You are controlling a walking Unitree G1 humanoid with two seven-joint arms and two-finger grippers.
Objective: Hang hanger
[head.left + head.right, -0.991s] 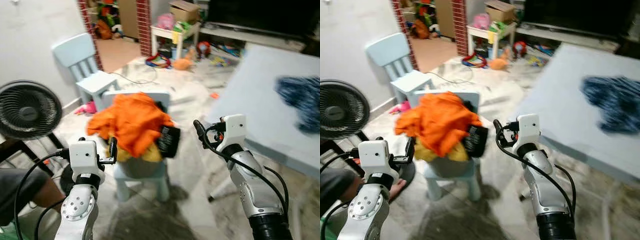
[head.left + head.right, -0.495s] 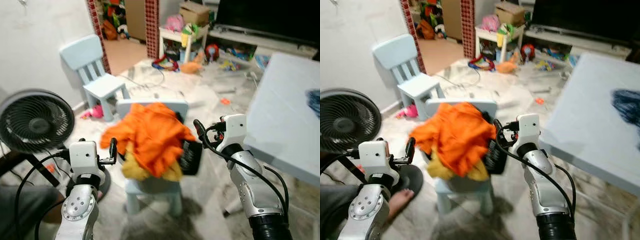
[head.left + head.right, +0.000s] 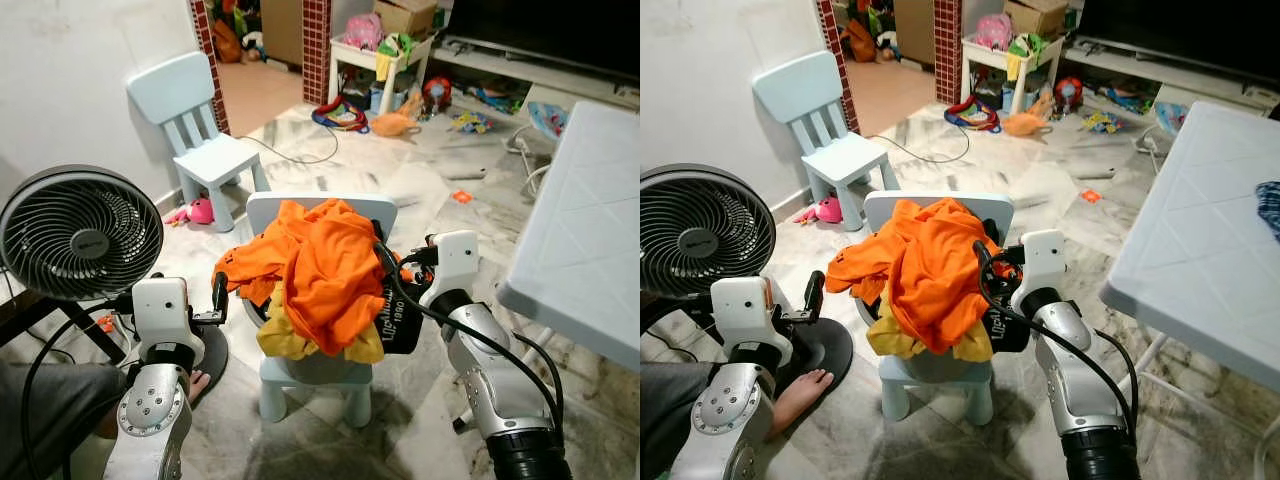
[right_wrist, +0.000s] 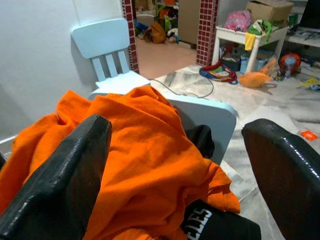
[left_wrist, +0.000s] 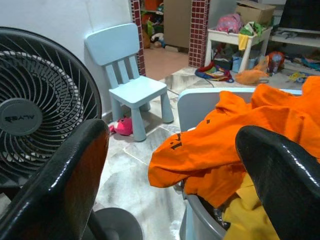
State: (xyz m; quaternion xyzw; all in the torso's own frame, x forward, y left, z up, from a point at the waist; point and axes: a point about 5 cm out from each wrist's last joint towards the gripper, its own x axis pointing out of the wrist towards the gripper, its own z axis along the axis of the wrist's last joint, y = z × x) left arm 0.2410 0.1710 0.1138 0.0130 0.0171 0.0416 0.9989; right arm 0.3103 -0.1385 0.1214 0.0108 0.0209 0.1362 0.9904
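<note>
Clothes (image 3: 318, 270) are lying heaped on a small chair (image 3: 318, 372), between the left pincer (image 3: 222, 295) and right pincer (image 3: 385, 265), both spread apart.

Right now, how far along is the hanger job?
Nothing looks done yet, and I can't make out a hanger. The left gripper and right gripper are open and empty, either side of the orange clothes heaped on the small chair. Finding, grasping and hanging remain.
</note>
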